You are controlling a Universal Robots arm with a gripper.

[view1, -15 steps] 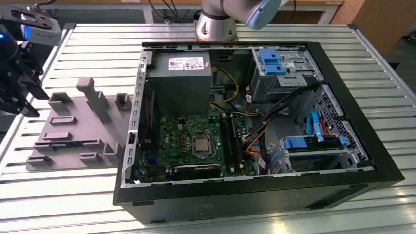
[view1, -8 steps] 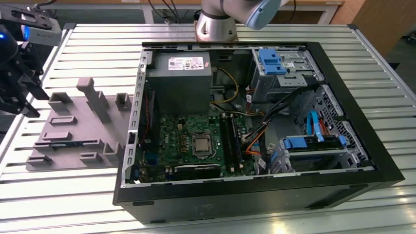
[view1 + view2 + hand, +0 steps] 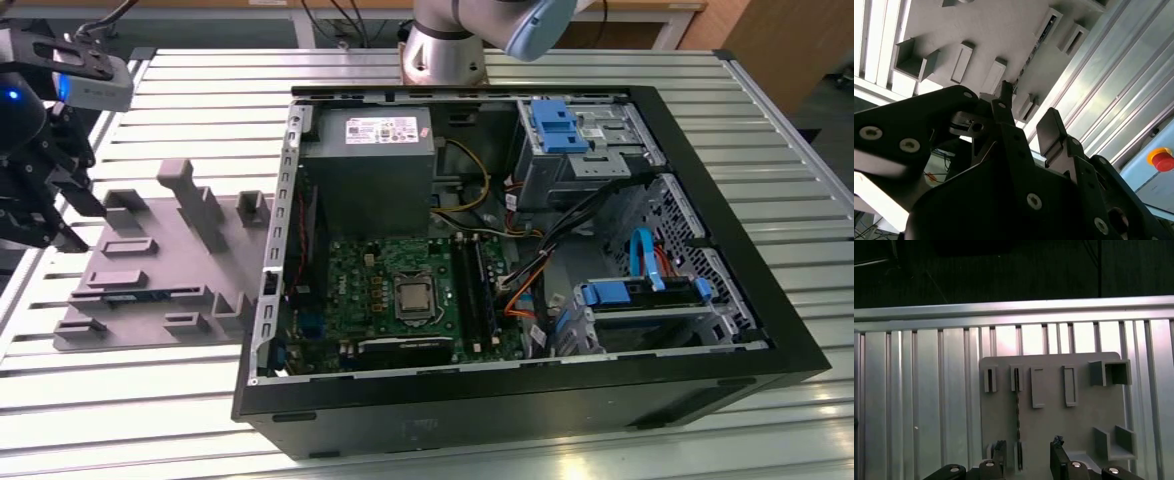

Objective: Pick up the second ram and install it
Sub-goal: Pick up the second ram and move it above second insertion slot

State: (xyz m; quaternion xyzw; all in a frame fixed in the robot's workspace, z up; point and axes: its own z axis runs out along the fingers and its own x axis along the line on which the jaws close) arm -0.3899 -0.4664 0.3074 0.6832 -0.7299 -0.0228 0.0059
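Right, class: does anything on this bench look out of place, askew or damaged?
Nothing stands out. The second ram sits straight in its slots on the grey tray, the open hand hangs above it, and the computer case looks undamaged.

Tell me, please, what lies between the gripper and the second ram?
In the first wrist view the stretch from the open gripper to the second ram, on edge in the grey fixture plate, is bare.

The second ram stood on edge in the gray holder, so just a thin line showed. The gripper was partly cut off.
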